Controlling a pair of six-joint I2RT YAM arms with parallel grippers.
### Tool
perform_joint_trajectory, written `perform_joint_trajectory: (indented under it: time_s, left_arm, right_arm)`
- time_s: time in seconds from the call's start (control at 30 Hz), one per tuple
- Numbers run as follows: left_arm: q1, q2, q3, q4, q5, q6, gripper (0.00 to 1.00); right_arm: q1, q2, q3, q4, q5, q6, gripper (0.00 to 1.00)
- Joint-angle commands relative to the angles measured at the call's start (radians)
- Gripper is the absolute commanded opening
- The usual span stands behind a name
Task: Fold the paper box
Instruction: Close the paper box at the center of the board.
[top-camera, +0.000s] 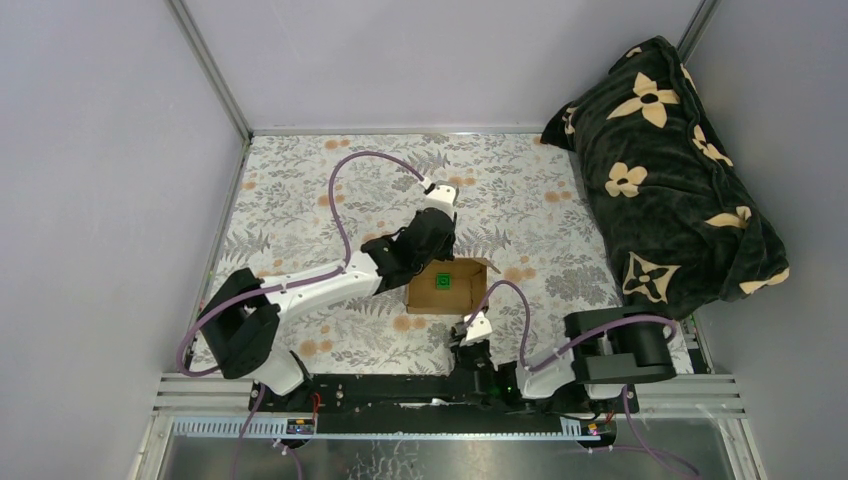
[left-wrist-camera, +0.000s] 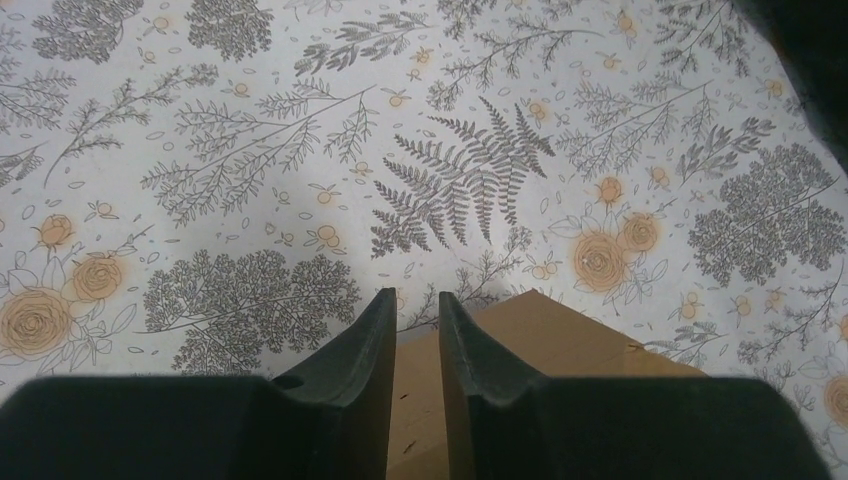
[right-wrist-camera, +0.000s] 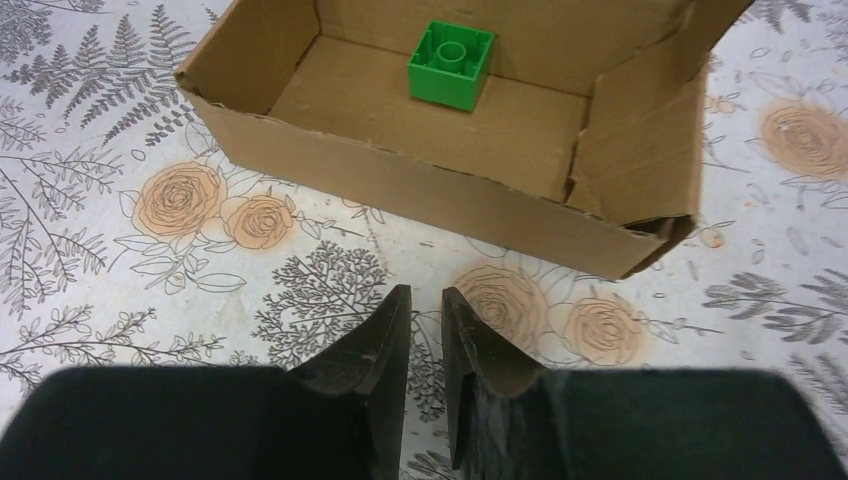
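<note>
Small open-topped brown cardboard box sat near the middle of the flower-patterned worktop, mouth up. One small green plastic cube lay on its floor against the far wall. At the robot's right end an inner flap stood creased and a little crumpled at the corner. A dark blanket with cream flowers was heaped at the far right, well apart from the box.

Left pincer was over the middle of the box's far edge with its jaws drawn narrow. Brown board showed in the gap and beside the right finger. Could not tell whether the board was nipped or merely lay beneath.

Right pincer hung over bare cloth just short of the near wall. It was narrow too, with a slit between the fingers, holding nothing and touching nothing.

Handling, as judged:
- The board looked thin and light, stiff across a panel but ready to bend at a crease.
- The cube would add little weight, so the box would likely skid on the cloth if pushed from one side only.
- Edges would crush under a hard pinch, as the ragged right corner suggested.
- Best hold seemed the free edge of a flap, mid-length, clear of the corners.
- The other pincer should steady the opposite wall.
</note>
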Motion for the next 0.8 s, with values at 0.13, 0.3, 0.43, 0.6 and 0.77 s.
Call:
perform_joint_trajectory:
  time_s: [0.13,0.3,0.43,0.6,0.77]
  left_arm:
    - [0.012,0.034,-0.03,0.078,0.049,0.006,0.26]
    - [0.011,0.033,-0.061,0.094,0.066,-0.012,0.25]
    - [0.01,0.019,-0.11,0.12,0.068,-0.042,0.25]
    - [0.009,0.016,-0.162,0.153,0.071,-0.068,0.23]
    - [-0.002,0.024,-0.185,0.169,0.063,-0.082,0.22]
  right_arm:
    - [-0.005,0.165,-0.039,0.496,0.093,-0.083,0.22]
    - [-0.019,0.205,-0.086,0.633,0.087,-0.062,0.21]
    - [-0.039,0.216,-0.101,0.667,0.074,-0.043,0.2]
    - [-0.068,0.223,-0.092,0.696,0.046,-0.064,0.2]
    - [-0.101,0.228,-0.08,0.705,0.014,-0.067,0.19]
